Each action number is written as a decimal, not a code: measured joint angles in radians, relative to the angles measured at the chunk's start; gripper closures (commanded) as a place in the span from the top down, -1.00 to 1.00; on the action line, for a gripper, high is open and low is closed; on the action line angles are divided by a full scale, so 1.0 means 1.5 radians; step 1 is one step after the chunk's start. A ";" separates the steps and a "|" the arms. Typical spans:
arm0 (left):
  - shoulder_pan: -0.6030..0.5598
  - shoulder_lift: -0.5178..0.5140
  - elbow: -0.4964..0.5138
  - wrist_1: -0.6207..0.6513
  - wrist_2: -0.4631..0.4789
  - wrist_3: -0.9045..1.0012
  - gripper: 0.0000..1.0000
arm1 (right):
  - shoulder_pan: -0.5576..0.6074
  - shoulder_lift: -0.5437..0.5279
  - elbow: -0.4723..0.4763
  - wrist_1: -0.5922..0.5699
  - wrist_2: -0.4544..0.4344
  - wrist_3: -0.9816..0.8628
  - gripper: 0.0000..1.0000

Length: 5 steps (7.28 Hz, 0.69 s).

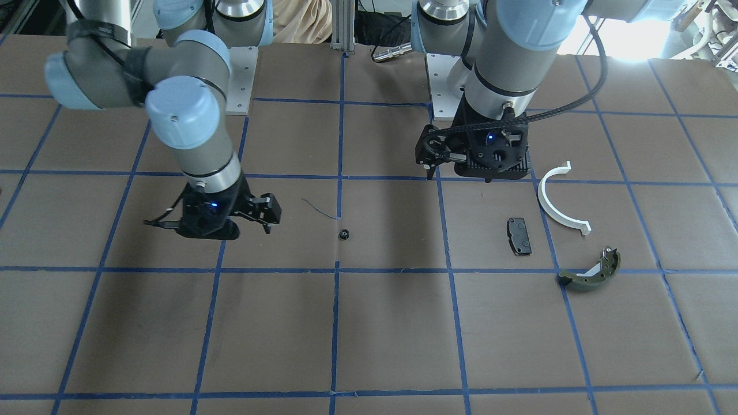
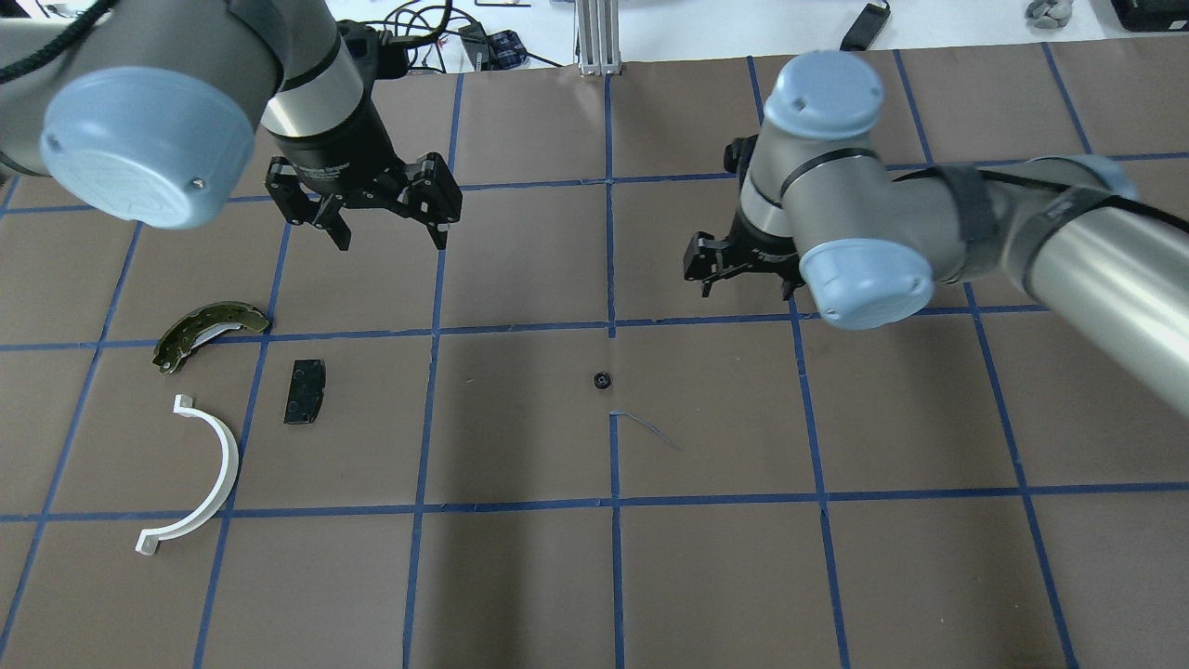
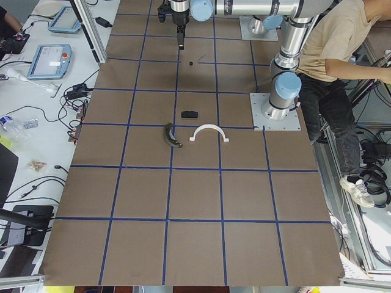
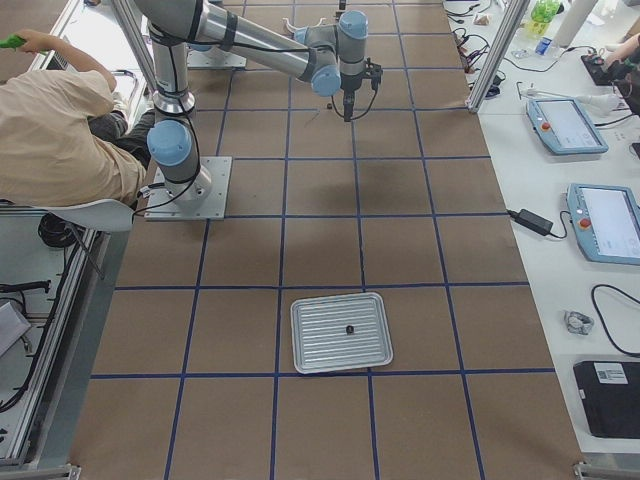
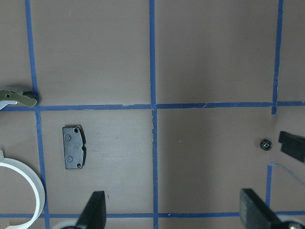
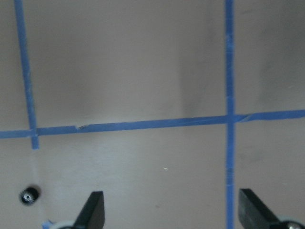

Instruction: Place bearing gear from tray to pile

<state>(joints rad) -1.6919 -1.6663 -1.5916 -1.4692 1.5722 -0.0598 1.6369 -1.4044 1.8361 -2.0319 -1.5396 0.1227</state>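
Note:
The bearing gear (image 2: 602, 379), small, black and round, lies alone on the brown table between the arms; it also shows in the front view (image 1: 344, 233) and both wrist views (image 5: 265, 143) (image 6: 29, 195). The pile lies at my left: black pad (image 2: 306, 391), white half-ring (image 2: 209, 474), olive shoe (image 2: 209, 325). My left gripper (image 2: 390, 240) is open and empty, beyond the pad. My right gripper (image 2: 748, 290) is open and empty, beyond and to the right of the gear. The metal tray (image 4: 310, 340) holds one small black part (image 4: 349, 329).
A thin blue thread (image 2: 646, 427) lies just nearer than the gear. Blue tape lines grid the table. An operator (image 3: 342, 36) sits by the robot's base plates. Tablets and cables lie on side benches.

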 measured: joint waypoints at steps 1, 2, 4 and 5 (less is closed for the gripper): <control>-0.026 -0.008 -0.029 0.056 -0.001 -0.018 1.00 | -0.040 -0.059 -0.012 0.070 -0.016 -0.045 1.00; -0.057 -0.025 -0.073 0.138 -0.004 -0.072 1.00 | -0.059 -0.109 -0.030 0.130 -0.030 -0.064 1.00; -0.126 -0.072 -0.180 0.340 -0.005 -0.193 1.00 | -0.067 -0.168 -0.060 0.186 -0.026 -0.042 1.00; -0.151 -0.101 -0.210 0.406 -0.003 -0.221 1.00 | -0.067 -0.172 -0.077 0.198 -0.023 -0.020 1.00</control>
<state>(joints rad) -1.9183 -1.8172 -1.9069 -0.8606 1.5679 -0.3907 1.5366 -1.6624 1.7213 -1.7354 -1.5744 0.0924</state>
